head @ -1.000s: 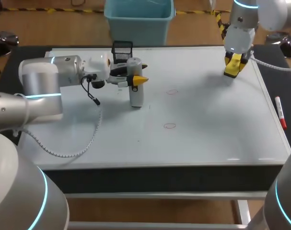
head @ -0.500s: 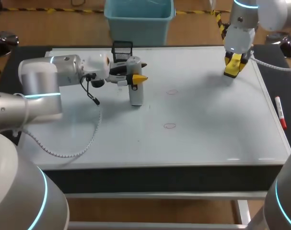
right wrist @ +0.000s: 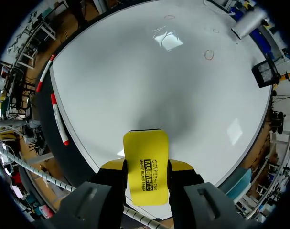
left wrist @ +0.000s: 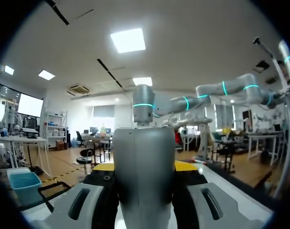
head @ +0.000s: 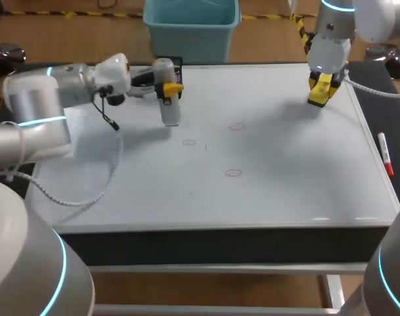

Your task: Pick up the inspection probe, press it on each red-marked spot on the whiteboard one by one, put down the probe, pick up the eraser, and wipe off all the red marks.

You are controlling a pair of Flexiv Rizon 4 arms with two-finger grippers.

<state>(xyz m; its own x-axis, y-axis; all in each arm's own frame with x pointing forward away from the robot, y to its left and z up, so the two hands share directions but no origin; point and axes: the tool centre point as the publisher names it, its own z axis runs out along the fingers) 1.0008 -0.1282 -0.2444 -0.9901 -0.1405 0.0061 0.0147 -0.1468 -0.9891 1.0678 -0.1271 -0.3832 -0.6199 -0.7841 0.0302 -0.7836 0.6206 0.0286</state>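
My left gripper [head: 172, 87] is shut on the grey inspection probe [head: 167, 99], which it holds upright over the back left of the whiteboard [head: 285, 164]. In the left wrist view the probe [left wrist: 145, 176] fills the gap between the fingers. Three small red circles are on the board: one [head: 190, 142] just right of the probe, one [head: 236, 126] mid-board and one [head: 233, 173] nearer the front. At the back right, my right gripper [head: 320, 90] is shut on the yellow eraser [right wrist: 145, 167] above the board. Two red circles [right wrist: 209, 54] show ahead of it.
A black mesh holder [head: 175, 64] stands right behind the probe at the board's back edge. A red marker [head: 386, 155] lies along the right edge, and the right wrist view shows two red markers [right wrist: 58, 119] there.
My left arm has carried the probe left and toward the back of the board. A red circle now shows where the probe stood. The right arm has not moved.
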